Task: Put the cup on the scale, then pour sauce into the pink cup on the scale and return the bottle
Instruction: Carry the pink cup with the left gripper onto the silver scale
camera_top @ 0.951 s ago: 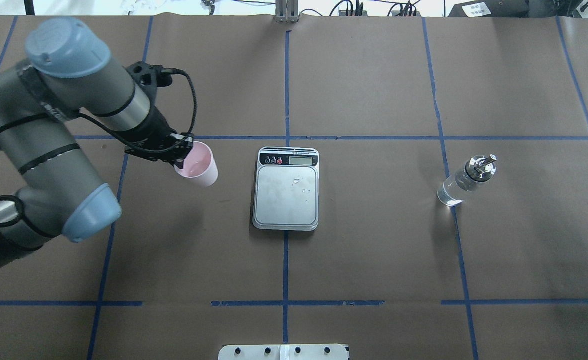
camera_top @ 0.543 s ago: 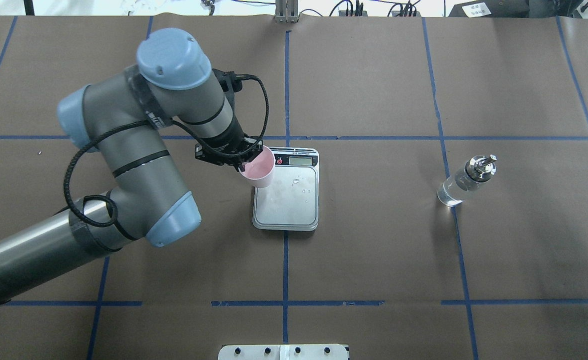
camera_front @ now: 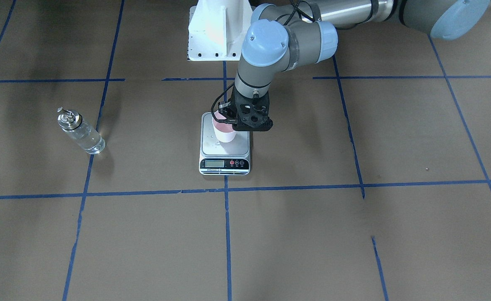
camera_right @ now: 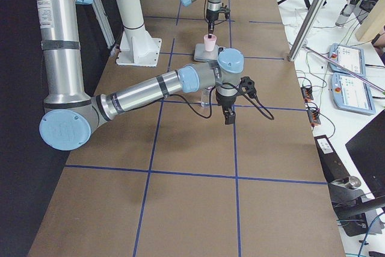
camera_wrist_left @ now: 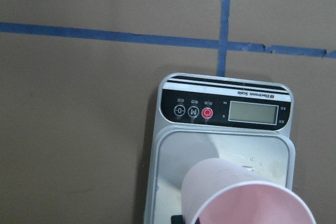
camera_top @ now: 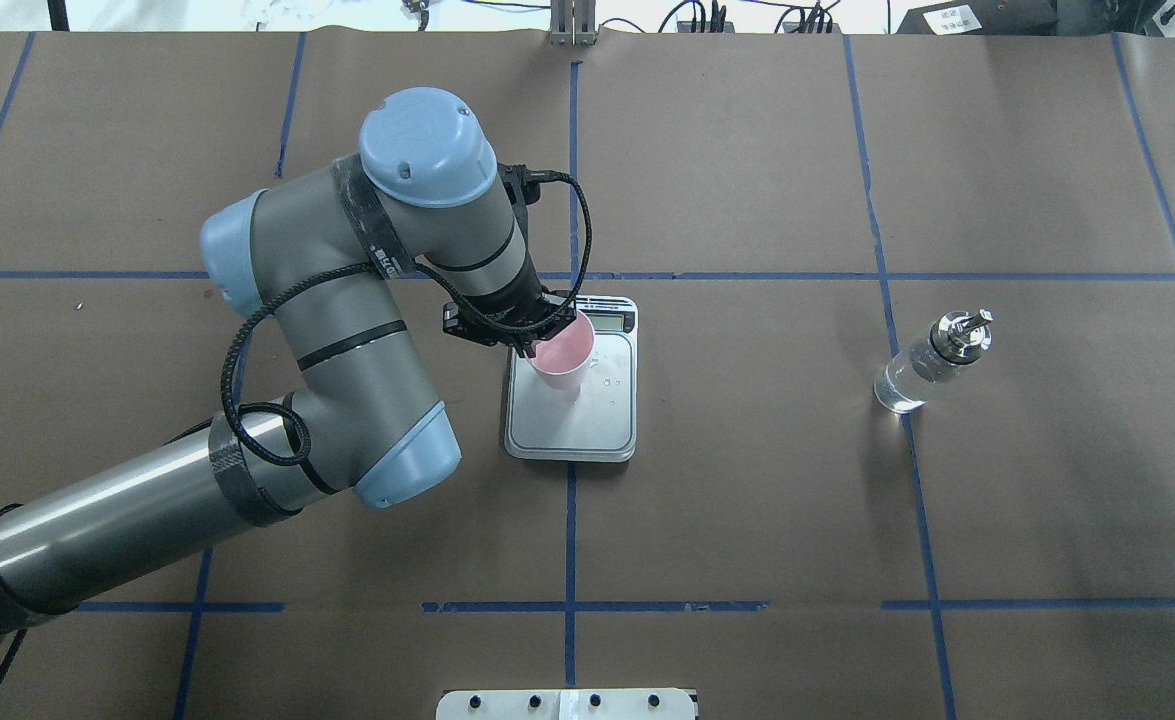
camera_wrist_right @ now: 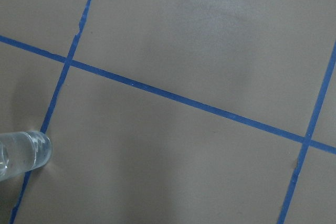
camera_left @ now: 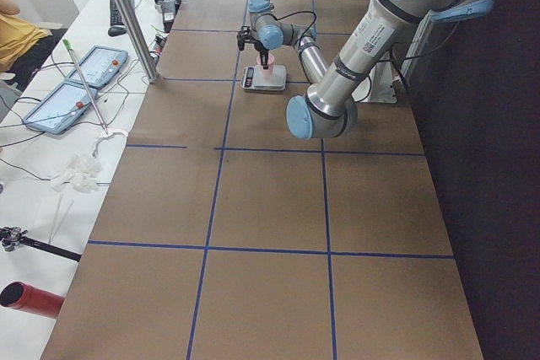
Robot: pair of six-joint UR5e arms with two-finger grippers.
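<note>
My left gripper (camera_top: 537, 345) is shut on the near-left rim of the pale pink cup (camera_top: 565, 360) and holds it upright over the scale (camera_top: 572, 425). I cannot tell whether the cup's base touches the steel plate. In the front view the cup (camera_front: 224, 130) stands over the plate's back half, behind the scale's display (camera_front: 214, 163). The left wrist view shows the cup (camera_wrist_left: 247, 195) low over the plate (camera_wrist_left: 173, 156). The clear bottle (camera_top: 932, 362) with its silver cap stands far right, holding clear liquid. My right gripper (camera_right: 228, 114) hangs above the table near the bottle; I cannot tell whether it is open.
Brown paper with blue tape lines covers the table (camera_top: 747, 500). The robot's white base (camera_front: 216, 33) stands on the near side of the scale. The bottle's base (camera_wrist_right: 23, 153) shows at the right wrist view's lower left. Operator tablets and cables lie off the far edge (camera_right: 346, 58).
My left arm has carried the pink cup to the right, from over bare table to over the scale's plate. The bottle has not moved.
</note>
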